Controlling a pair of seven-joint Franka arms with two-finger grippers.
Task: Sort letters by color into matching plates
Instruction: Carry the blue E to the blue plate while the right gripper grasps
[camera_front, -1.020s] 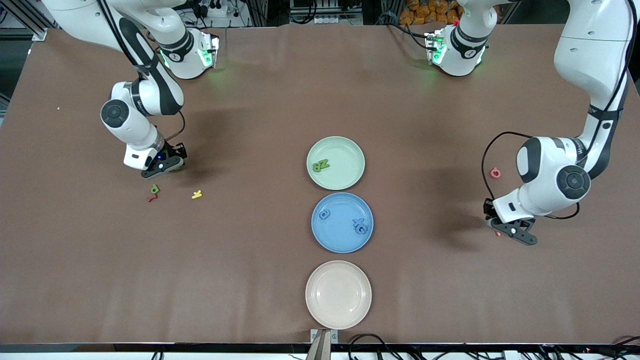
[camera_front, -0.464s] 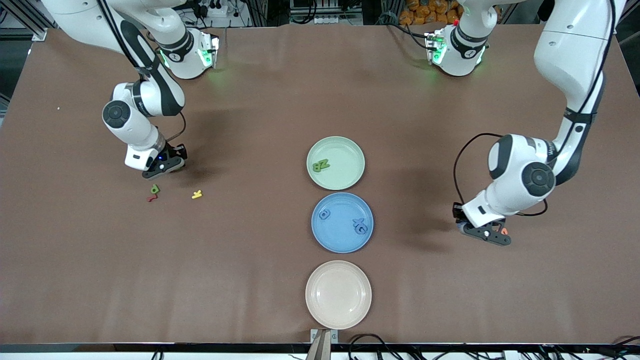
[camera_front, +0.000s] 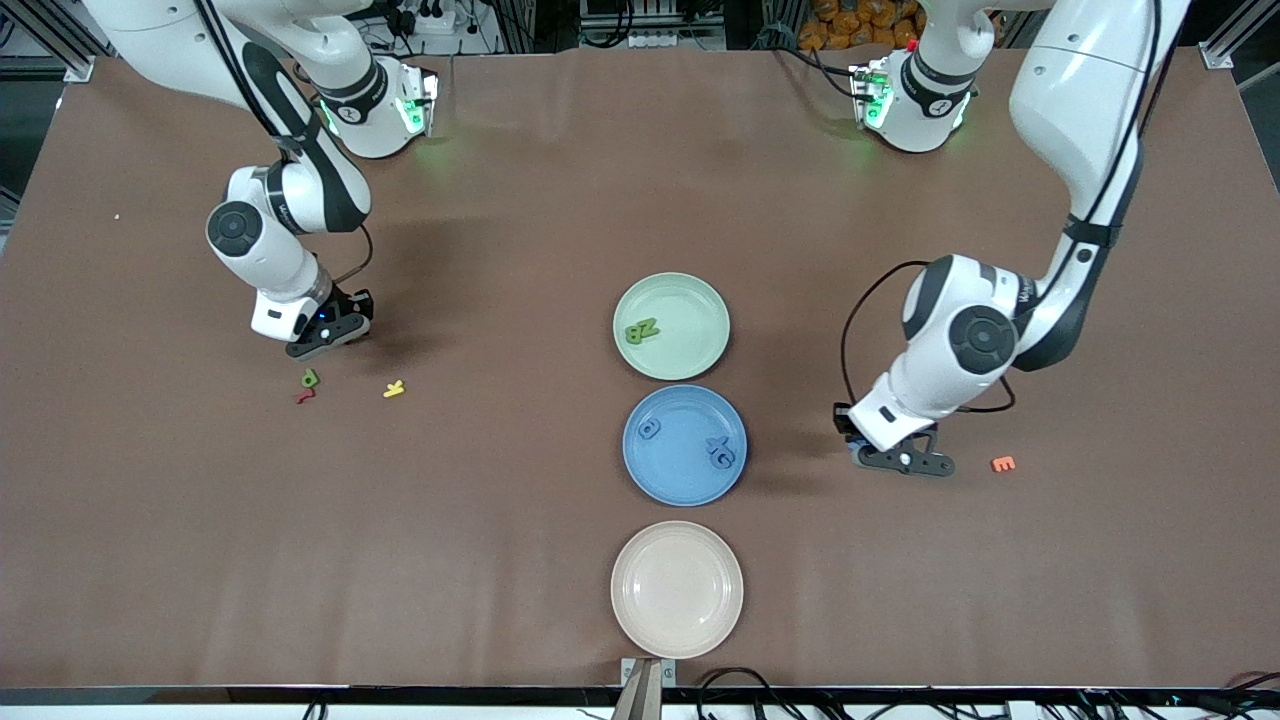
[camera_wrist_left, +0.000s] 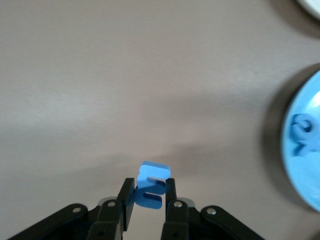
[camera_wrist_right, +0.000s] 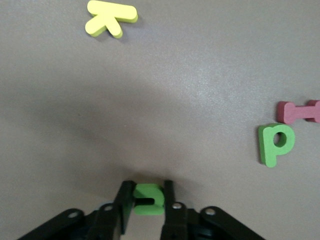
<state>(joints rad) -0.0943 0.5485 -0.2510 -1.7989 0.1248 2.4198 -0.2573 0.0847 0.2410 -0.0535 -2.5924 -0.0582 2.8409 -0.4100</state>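
Observation:
My left gripper (camera_front: 893, 461) is shut on a blue letter (camera_wrist_left: 150, 186) and holds it over the bare table beside the blue plate (camera_front: 685, 490), toward the left arm's end. The blue plate holds three blue letters (camera_front: 719, 450). The mint green plate (camera_front: 700, 300) holds two green letters (camera_front: 640, 330). My right gripper (camera_front: 325, 336) is shut on a green letter (camera_wrist_right: 149, 199), low over the table near the right arm's end. Another green letter (camera_front: 310, 378) lies on the table close to it and also shows in the right wrist view (camera_wrist_right: 275, 144).
A red letter (camera_front: 304, 396) and a yellow letter (camera_front: 394, 389) lie by the loose green one. An orange letter (camera_front: 1003, 463) lies toward the left arm's end of the table. The cream-beige plate (camera_front: 677, 640) sits nearest the front camera.
My left arm has carried the blue letter from beside the orange letter toward the blue plate. The right gripper has hardly moved.

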